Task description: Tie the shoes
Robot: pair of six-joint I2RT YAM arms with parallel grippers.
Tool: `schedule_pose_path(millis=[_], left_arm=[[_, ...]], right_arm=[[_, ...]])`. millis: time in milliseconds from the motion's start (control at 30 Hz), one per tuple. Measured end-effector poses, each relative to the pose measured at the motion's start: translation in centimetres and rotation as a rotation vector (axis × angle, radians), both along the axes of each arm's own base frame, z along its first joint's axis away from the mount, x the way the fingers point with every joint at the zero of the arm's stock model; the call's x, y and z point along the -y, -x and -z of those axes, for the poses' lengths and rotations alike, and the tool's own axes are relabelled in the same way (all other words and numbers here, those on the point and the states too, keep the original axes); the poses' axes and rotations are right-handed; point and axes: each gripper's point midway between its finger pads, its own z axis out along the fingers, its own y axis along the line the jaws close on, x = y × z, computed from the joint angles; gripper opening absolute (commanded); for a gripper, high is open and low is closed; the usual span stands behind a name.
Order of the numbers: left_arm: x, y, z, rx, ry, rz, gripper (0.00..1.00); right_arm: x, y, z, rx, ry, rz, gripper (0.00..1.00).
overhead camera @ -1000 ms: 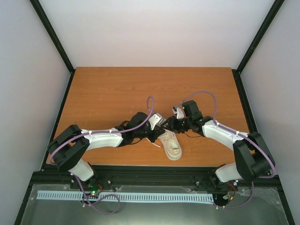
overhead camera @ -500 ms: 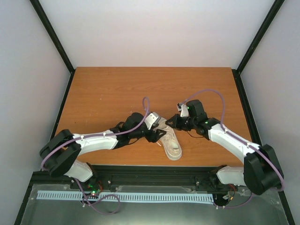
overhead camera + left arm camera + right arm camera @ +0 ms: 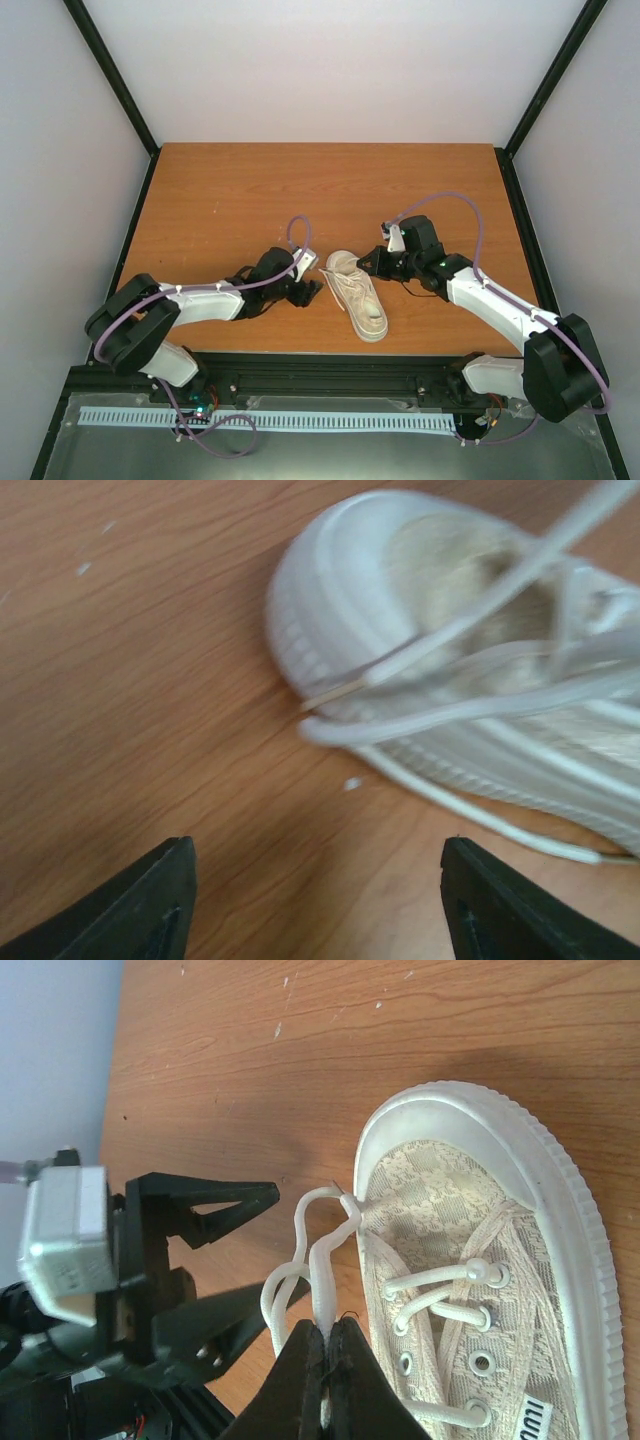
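White lace (image 3: 322, 1280) is pinched between the closed fingers (image 3: 295, 1380) of the right gripper (image 3: 325, 1355), just off the sneaker (image 3: 440, 1200) toe. Left of that toe, the left gripper (image 3: 315, 915) gapes wide, holding nothing. Bare table (image 3: 230, 190) spreads beyond the toe, and its near edge runs just past the heel. Cream lacy canvas, pale ribbed sole; it lies diagonally, toe pointing away from that edge.

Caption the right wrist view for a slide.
Right claw shut on a white lace beside the cream sneaker; left claw open nearby.
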Motion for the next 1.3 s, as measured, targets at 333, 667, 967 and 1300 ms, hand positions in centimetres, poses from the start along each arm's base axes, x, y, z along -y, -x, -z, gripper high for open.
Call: schedule_pose_path(millis=[333, 667, 967, 1300], left_arm=[[-1.2, -1.7, 2.4, 0.051, -0.063, -0.075, 0.62], [0.2, -1.5, 1.0, 0.207, -0.025, 0.044, 0.70], [1.4, -0.3, 0.6, 0.305, -0.059, 0.148, 0.70], [1.9, -0.4, -0.6, 0.383, -0.085, 0.152, 0.68]], right_arm=[[0.0, 0.0, -0.1, 0.003, -0.004, -0.003, 0.03], [0.0, 0.1, 0.0, 0.004, -0.003, -0.006, 0.03], [-0.1, 0.1, 0.0, 0.005, -0.006, -0.008, 0.03], [-0.1, 0.3, 0.1, -0.001, -0.007, -0.012, 0.03]])
